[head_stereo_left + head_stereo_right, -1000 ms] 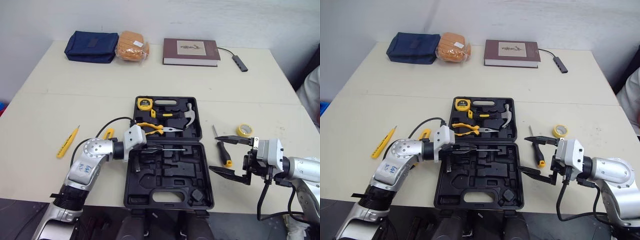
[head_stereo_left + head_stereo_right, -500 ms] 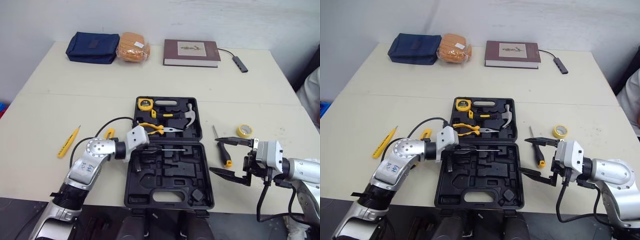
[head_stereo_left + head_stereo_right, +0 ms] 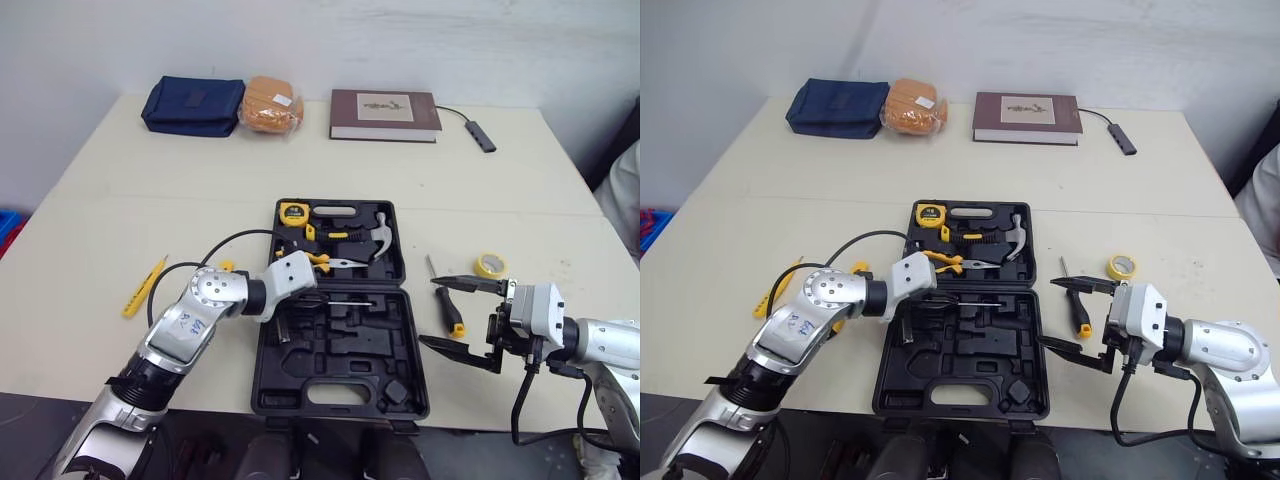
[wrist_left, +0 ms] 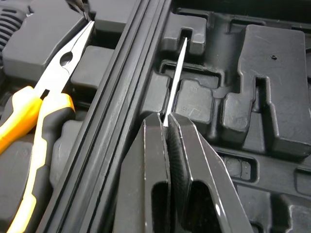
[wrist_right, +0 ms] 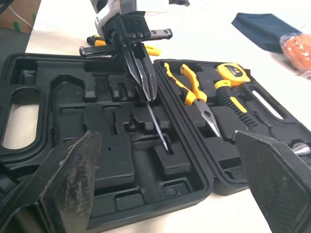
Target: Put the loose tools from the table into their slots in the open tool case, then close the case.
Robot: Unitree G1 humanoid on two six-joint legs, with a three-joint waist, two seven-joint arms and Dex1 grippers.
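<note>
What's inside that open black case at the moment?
The case holds a tape measure, hammer and pliers in its far half. The left gripper is shut and empty, pressing on a screwdriver in the near half's slots. The screwdriver's handle end is hidden under the fingers.

Black tool case [image 3: 340,350] lies open, yellow-black screwdriver [image 3: 450,308] loose beside it

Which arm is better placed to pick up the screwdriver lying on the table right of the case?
Right: the open right gripper sits beside the screwdriver, while the left gripper is shut and empty, pressing on another screwdriver in the case.
</note>
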